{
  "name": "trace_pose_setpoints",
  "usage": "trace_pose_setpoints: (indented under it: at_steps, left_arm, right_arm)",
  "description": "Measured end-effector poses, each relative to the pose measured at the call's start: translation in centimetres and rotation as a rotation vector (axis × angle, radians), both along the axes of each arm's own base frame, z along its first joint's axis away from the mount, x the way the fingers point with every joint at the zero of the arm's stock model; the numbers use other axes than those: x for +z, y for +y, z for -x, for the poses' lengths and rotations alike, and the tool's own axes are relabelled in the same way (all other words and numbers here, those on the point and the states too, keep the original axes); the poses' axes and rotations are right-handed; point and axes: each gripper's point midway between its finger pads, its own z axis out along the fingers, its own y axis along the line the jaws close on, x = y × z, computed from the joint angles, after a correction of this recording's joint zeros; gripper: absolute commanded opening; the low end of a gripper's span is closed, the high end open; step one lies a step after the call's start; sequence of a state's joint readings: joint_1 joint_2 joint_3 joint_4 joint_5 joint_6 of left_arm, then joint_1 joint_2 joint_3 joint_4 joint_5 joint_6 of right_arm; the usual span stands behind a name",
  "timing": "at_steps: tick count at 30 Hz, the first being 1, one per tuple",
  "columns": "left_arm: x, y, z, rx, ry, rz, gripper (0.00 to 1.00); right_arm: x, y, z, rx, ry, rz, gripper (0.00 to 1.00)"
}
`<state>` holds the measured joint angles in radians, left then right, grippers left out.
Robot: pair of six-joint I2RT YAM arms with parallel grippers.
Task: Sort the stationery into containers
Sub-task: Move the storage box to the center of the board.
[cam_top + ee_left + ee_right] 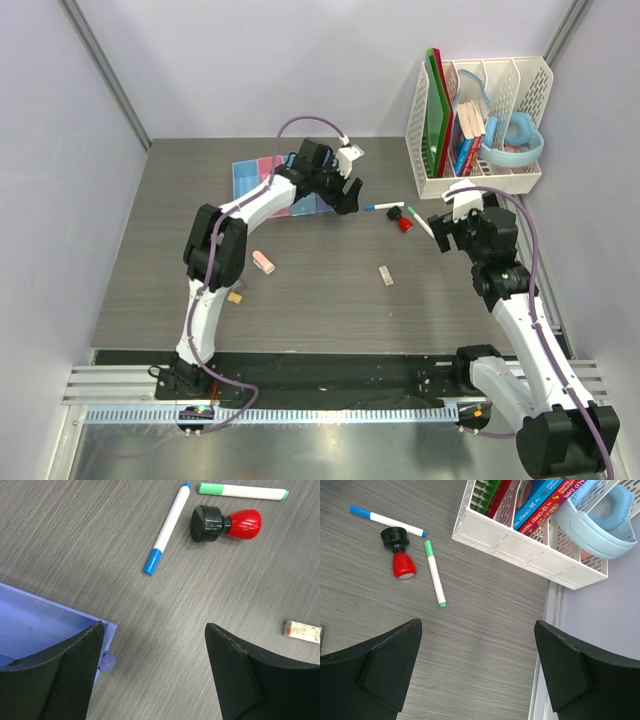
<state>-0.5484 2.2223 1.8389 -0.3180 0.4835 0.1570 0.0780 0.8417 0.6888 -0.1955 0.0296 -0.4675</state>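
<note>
Both grippers are hanging empty between picks, with most of the stationery lying loose on the table.

The left gripper [154, 626] is hovering with its jaws apart and holding nothing, one finger just beside the end wall of the bins [35, 622]. The right gripper [477, 624] is likewise spread wide and empty, near the rack [530, 550]. The blue pen [167, 527], stamp [227, 523] and green pen [242, 491] are lying close together between the two arms. The pink eraser [263, 261], beige eraser [385, 275] and yellow piece [235, 297] are sitting well apart nearer the bases. The next move is probably calling for the left gripper to come down across the blue pen's barrel at its open end, away from the stamp. The rack and the table edge are crowding the right arm.
</note>
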Motion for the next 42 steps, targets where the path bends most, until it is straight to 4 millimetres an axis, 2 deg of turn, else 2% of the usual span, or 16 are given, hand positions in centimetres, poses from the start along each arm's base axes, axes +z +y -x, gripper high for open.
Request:
trace_pose_setpoints:
  at_steps: [9, 14, 17, 21, 25, 27, 29, 31, 34, 36, 39, 42]
  left_arm:
    - [0.2, -1.1, 1.0, -0.020, -0.004, -0.002, 0.80]
    - [0.3, -0.6, -0.3, 0.060, -0.041, -0.024, 0.83]
    - [1.6, 0.3, -1.7, 0.155, -0.092, -0.040, 0.85]
    - [6.1, 2.2, -3.7, 0.279, -0.200, -0.028, 0.86]
    - [12.5, 6.1, -5.8, 0.432, -0.323, -0.012, 0.85]
    - [15.4, 9.0, -6.8, 0.511, -0.370, 0.000, 0.84]
    - [17.6, 13.1, -7.9, 0.604, -0.402, -0.004, 0.84]
    - [18.7, 17.2, -9.1, 0.697, -0.420, -0.022, 0.83]
    - [18.3, 22.4, -10.3, 0.806, -0.415, -0.068, 0.83]
    - [16.4, 24.7, -10.3, 0.846, -0.383, -0.124, 0.83]
    - [13.8, 24.8, -9.7, 0.833, -0.324, -0.178, 0.82]
    - [11.4, 23.3, -9.2, 0.786, -0.267, -0.201, 0.81]
  right_arm:
    - [0.0, 0.0, 0.0, 0.002, 0.000, -0.001, 1.00]
    - [0.0, 0.0, 0.0, 0.002, 0.000, -0.001, 1.00]
    - [0.0, 0.1, 0.0, 0.004, 0.000, -0.001, 1.00]
    - [0.0, 0.1, 0.0, 0.006, 0.000, -0.002, 1.00]
    - [0.0, 0.1, 0.0, 0.006, 0.000, -0.002, 1.00]
    - [0.0, 0.1, 0.0, 0.006, -0.001, -0.003, 1.00]
    - [0.2, 0.1, 0.1, 0.006, -0.006, -0.003, 1.00]
    - [0.4, 0.1, 0.1, 0.006, -0.014, -0.004, 1.00]
    - [0.7, 0.4, 0.3, 0.020, -0.024, -0.012, 1.00]
    - [0.9, 0.7, 0.3, 0.032, -0.029, -0.016, 1.00]
    - [1.0, 0.8, 0.4, 0.040, -0.035, -0.018, 1.00]
    - [1.2, 1.0, 0.5, 0.045, -0.042, -0.021, 1.00]
